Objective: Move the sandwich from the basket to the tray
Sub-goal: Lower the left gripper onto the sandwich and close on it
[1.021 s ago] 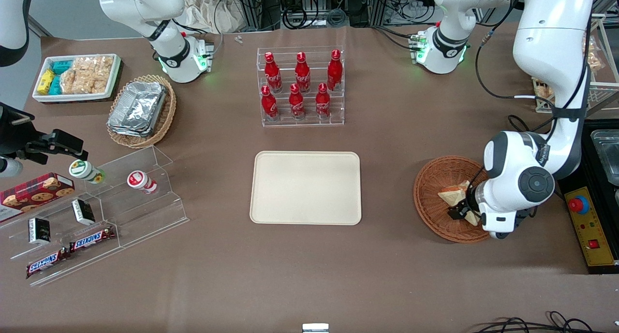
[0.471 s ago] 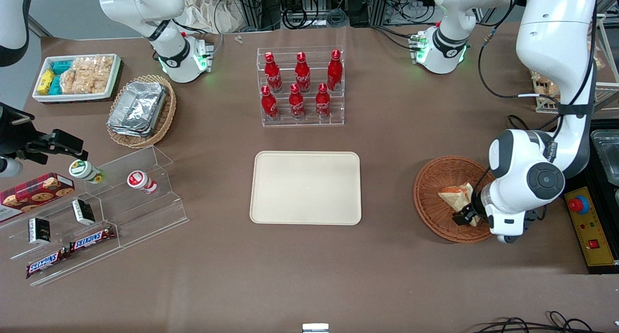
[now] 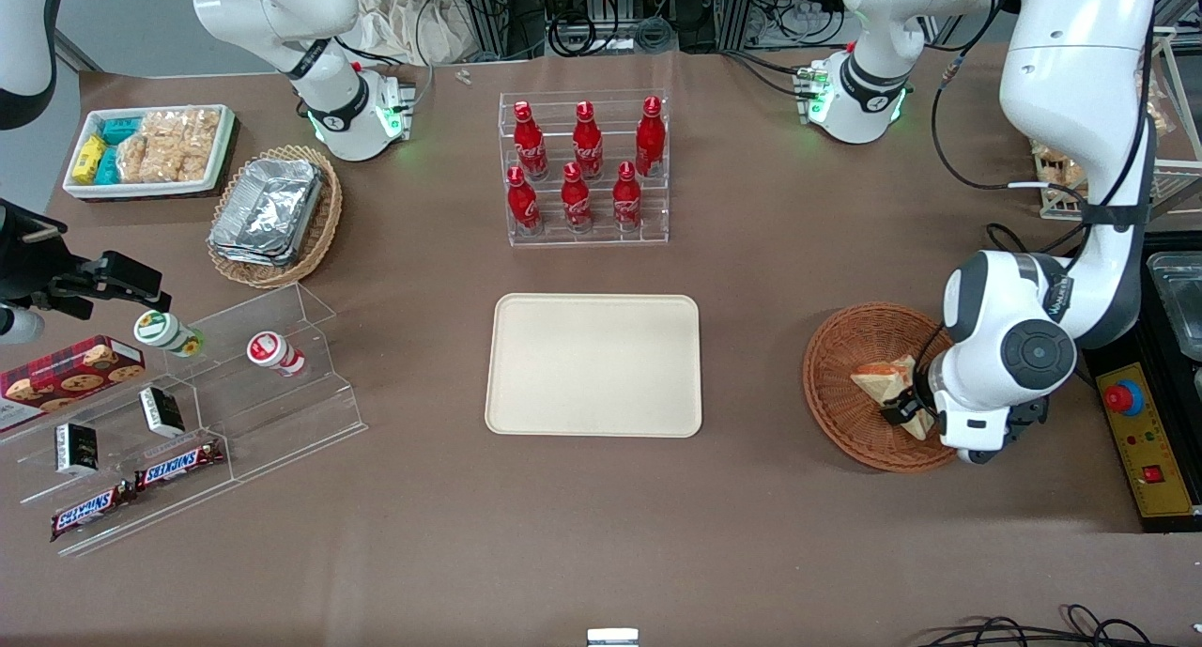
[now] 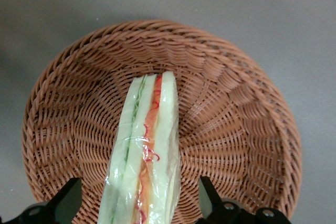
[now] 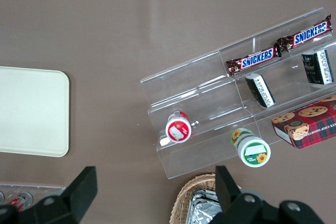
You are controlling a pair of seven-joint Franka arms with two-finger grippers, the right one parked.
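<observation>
While hovering low over the round reddish-brown wicker basket (image 3: 869,384), gripper (image 3: 903,410) shifted slightly since a second ago; sandwich wedge (image 3: 883,380) unmoved, cream rectangular tray (image 3: 593,365) bare. From wrist: fingers (image 4: 65,200) spread wide, straddling wrapped sandwich (image 4: 144,156) in basket (image 4: 236,98). Not yet grasped; closing likely next.

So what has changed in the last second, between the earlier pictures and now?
Only the working arm moved: its wrist swung a little toward the table's end, then came partly back. The gripper hangs over the basket, its open fingers on either side of the sandwich without gripping it. Nothing was taken or let go. The sandwich, the basket and the tray stayed in place.
</observation>
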